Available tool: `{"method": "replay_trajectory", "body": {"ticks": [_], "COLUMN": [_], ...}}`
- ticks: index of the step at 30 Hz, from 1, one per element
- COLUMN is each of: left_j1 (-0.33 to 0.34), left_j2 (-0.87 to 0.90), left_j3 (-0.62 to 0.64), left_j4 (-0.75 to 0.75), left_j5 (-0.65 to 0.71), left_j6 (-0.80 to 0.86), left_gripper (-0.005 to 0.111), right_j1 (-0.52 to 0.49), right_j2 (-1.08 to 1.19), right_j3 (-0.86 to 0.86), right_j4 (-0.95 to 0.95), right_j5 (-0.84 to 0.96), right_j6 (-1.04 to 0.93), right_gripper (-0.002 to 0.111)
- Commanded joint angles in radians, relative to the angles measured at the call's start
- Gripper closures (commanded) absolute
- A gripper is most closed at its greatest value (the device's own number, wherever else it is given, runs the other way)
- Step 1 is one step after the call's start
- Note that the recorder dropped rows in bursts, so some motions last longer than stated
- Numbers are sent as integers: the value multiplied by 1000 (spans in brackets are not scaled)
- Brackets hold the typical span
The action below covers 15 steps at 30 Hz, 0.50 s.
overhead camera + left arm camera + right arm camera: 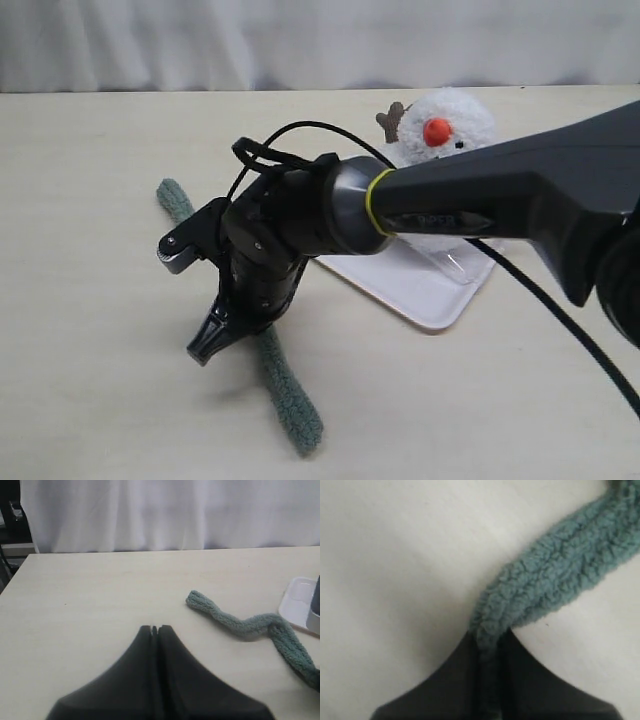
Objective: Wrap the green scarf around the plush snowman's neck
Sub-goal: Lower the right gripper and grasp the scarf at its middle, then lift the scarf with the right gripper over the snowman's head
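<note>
The green scarf (292, 405) lies slanted on the table, and its middle is hidden behind my right gripper (207, 347). That gripper reaches across from the right and points down. In the right wrist view the right gripper (488, 641) is shut on a pinched fold of the scarf (555, 582). The plush snowman (451, 125) stands at the back on a white tray (432, 295), its lower ball hidden by the arm. My left gripper (154, 628) is shut and holds nothing; it hovers over bare table short of the scarf (235, 622). It does not show in the exterior view.
The right arm's thick dark body (480, 195) spans the scene from the right edge to the middle. A black cable (560, 320) trails from it. A white curtain (300, 40) closes off the back. The tray's corner (300, 602) shows beside the scarf.
</note>
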Motion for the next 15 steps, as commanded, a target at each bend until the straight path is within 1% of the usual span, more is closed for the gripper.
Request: {"method": "replay_trajectory", "body": {"ticks": [1,4,6,8,10,13,15], "left_j1": [1,1,1,1,1,1,1], "left_j2": [-2,-2,-2,-2,-2,-2,-2], "left_j3": [2,2,2,2,2,2,2], "left_j4": [-7,-7,-7,-7,-7,-7,-7], "left_j5": [-9,-9,-9,-9,-9,-9,-9], "left_j6": [0,0,0,0,0,0,0], "left_gripper": [107,107,107,107,107,107,107], "right_j1": [0,0,0,0,0,-20,-54], "right_j2": [-101,-228,-326,-449,-527,-587,-606], "right_j3": [10,10,10,10,10,10,10], "right_j4": [-156,-251,-356,-502,-575,-652,-644], "right_j5": [81,150,224,318,348,368,362], "right_j6": [-1,19,76,157,192,231,261], "right_gripper": [104,104,104,104,104,104,104]}}
